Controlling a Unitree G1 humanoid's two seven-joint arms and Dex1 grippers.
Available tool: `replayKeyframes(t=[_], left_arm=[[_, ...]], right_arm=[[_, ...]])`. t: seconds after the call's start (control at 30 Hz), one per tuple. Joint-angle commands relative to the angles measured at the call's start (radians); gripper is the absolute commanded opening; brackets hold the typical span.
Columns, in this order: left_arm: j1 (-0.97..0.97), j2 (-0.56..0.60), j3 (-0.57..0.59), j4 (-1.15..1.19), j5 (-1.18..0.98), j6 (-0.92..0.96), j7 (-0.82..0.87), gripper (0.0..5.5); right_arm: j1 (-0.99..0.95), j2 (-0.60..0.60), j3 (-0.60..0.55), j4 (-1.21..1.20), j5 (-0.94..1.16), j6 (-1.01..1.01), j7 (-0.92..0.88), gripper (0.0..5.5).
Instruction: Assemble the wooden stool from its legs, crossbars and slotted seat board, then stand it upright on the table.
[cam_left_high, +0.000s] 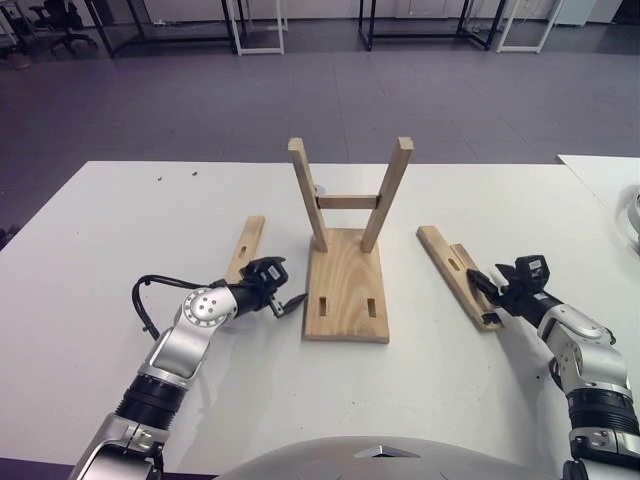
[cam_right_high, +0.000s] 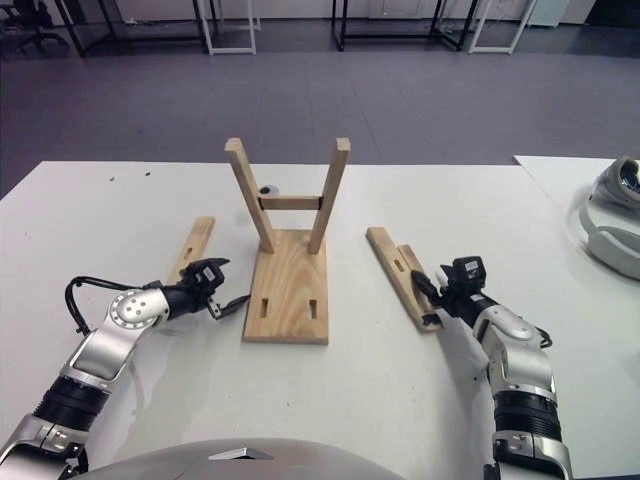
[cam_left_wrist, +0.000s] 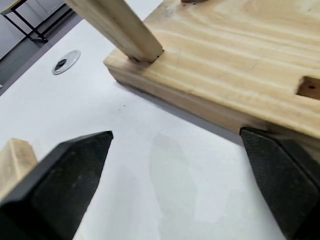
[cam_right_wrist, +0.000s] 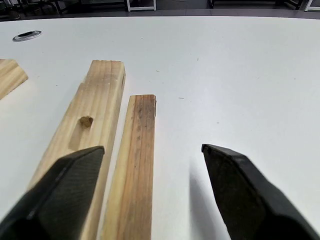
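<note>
Pale wooden slotted seat board (cam_left_high: 347, 290) laid flat mid white counter (cam_left_high: 120, 300). Two upright wooden legs (cam_left_high: 308, 195) and short wooden crossbar (cam_left_high: 348, 201) fitted at far end. Near slots unfilled. Loose wooden leg (cam_left_high: 247, 245) left, second loose leg (cam_right_wrist: 95, 107) and thin loose crossbar (cam_right_wrist: 137, 165) right. Left pincer (cam_left_wrist: 175, 135) spread at board's left edge. Right pincer (cam_right_wrist: 152, 147) spread over thin loose crossbar. Stool not yet stood up.

Seat board (cam_right_high: 288, 287) with two upright legs (cam_right_high: 250, 195) between left hand (cam_right_high: 232, 284) and right hand (cam_right_high: 424, 298)

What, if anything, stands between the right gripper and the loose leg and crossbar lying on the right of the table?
Nothing visible does. The open right gripper is already at the near ends of the loose leg and the loose crossbar, which lie side by side on the table.
</note>
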Motion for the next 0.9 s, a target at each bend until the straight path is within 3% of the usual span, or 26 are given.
replayKeyframes(t=[0.03, 0.27, 0.43, 0.67, 0.83, 0.9], left_arm=[[0.015, 0.003, -0.01, -0.039, -0.006, 0.03, -0.014, 4.7], [0.012, 0.011, 0.051, -0.07, -0.027, 0.042, 0.008, 4.7], [0.009, 0.002, 0.137, -0.106, -0.073, 0.058, 0.034, 4.7], [-0.144, -0.167, 0.401, -0.295, -0.469, 0.303, 0.177, 4.7], [-0.359, -0.263, 0.565, -0.397, -0.807, 0.496, 0.395, 4.7], [-0.464, -0.314, 0.58, -0.412, -1.006, 0.554, 0.471, 4.7]], right_arm=[[-0.012, -0.005, -0.009, 0.034, 0.008, -0.012, 0.001, 3.65], [0.02, -0.009, 0.059, 0.04, -0.035, -0.034, 0.036, 3.65], [0.04, 0.009, 0.084, 0.035, -0.06, -0.036, -0.014, 2.78], [0.051, 0.028, 0.081, 0.041, -0.098, -0.074, -0.13, 1.37], [-0.097, 0.007, -0.029, -0.112, -0.057, -0.173, -0.244, 1.33], [-0.176, -0.009, -0.004, -0.255, -0.072, -0.182, -0.251, 1.33]])
